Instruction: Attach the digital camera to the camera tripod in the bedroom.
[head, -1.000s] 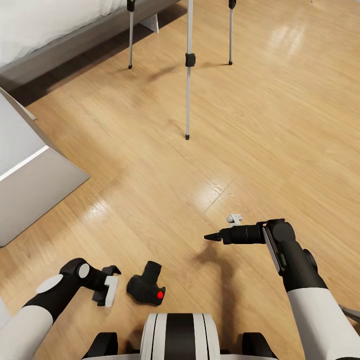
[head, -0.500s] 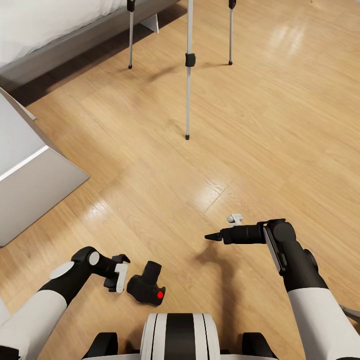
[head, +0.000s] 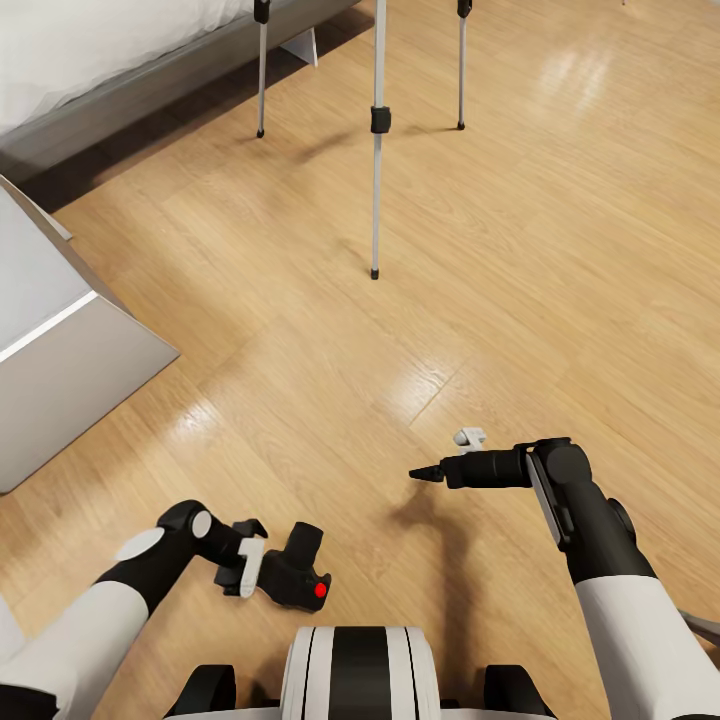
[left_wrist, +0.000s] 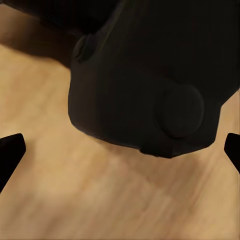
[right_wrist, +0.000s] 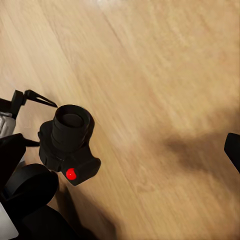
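Note:
The digital camera (head: 293, 575) lies on the wood floor just in front of my base, black, lens pointing up and away, red dot (head: 320, 590) facing me. My left gripper (head: 250, 560) is open at the camera's left side, its fingers on either side of the body's near end. In the left wrist view the camera (left_wrist: 150, 85) looms close between the two fingertips (left_wrist: 10, 155). My right gripper (head: 425, 472) hangs open above the floor to the right, and its wrist view looks down on the camera (right_wrist: 67, 145). Three silver legs of the camera tripod (head: 377, 150) stand ahead; its head is out of view.
A low grey bed frame (head: 150, 80) with white bedding runs along the far left. A white-grey slanted panel (head: 70, 370) juts in at the left. Open wood floor (head: 520, 250) lies between me and the tripod legs.
My left arm has slid right along the floor, bringing its open gripper from a hand's width away up against the camera. The right arm and camera have not moved.

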